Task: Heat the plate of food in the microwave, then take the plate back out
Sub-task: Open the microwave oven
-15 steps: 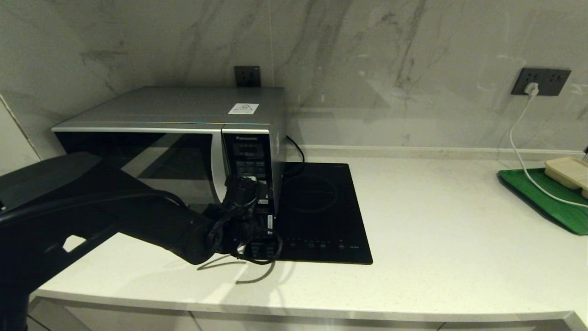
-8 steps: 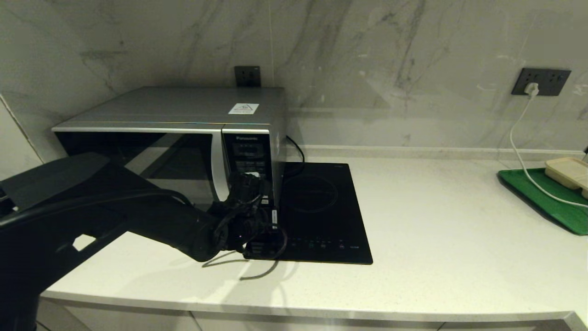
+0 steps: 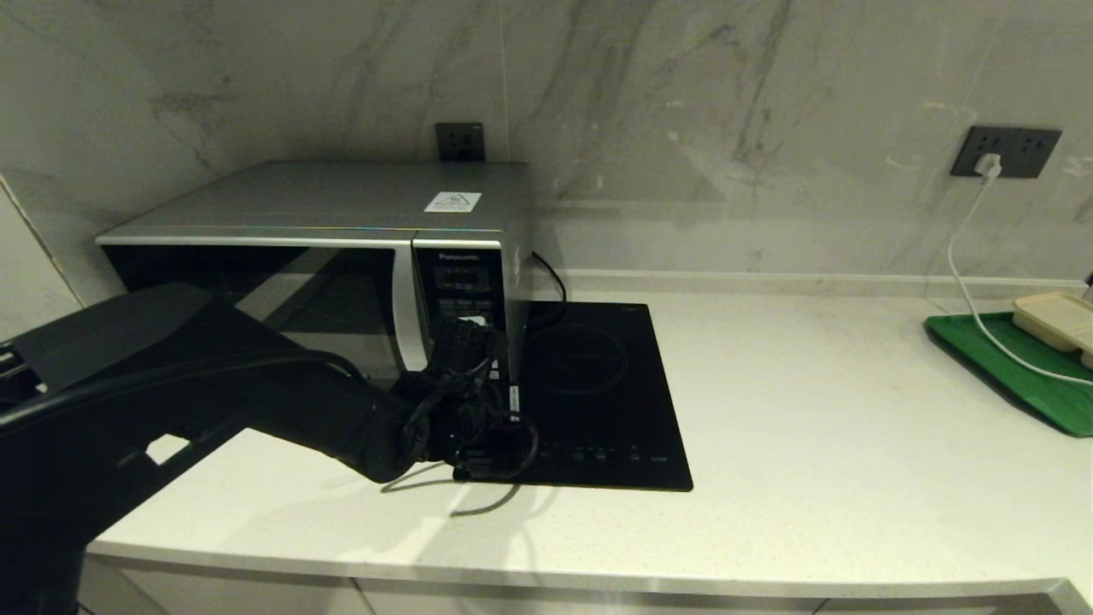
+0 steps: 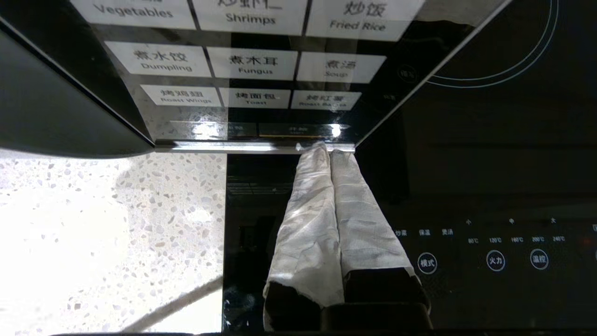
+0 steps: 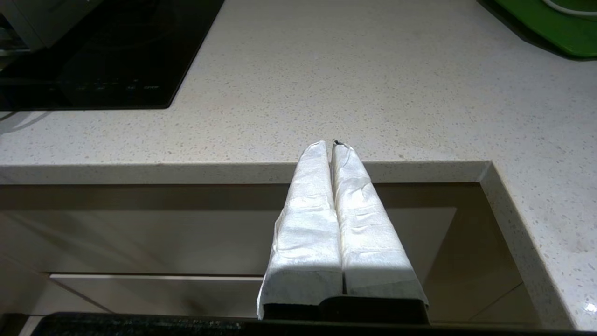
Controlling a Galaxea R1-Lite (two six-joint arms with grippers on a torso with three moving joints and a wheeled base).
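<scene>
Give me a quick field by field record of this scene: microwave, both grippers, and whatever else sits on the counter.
microwave: door shut, at the counter's left
plate of food: not in view
left gripper: shut, tips at the bottom edge of the microwave's button panel
right gripper: shut, parked off the counter's front edge
induction hob: directly right of the microwave
green tray: far right, with a beige container on it

Silver-grey microwave [image 3: 341,205], dark glass door, white button labels with black text. Flat black induction hob [image 3: 598,393], thin pale ring and white markings. White speckled counter [image 3: 811,427]; grey-veined marble wall [image 3: 726,128]. Green tray [image 3: 1008,367], beige container [image 3: 1059,320]. White cable [image 3: 965,256], dark socket [image 3: 1008,152]. White-wrapped fingers on left gripper [image 4: 330,149] and right gripper [image 5: 332,145].
</scene>
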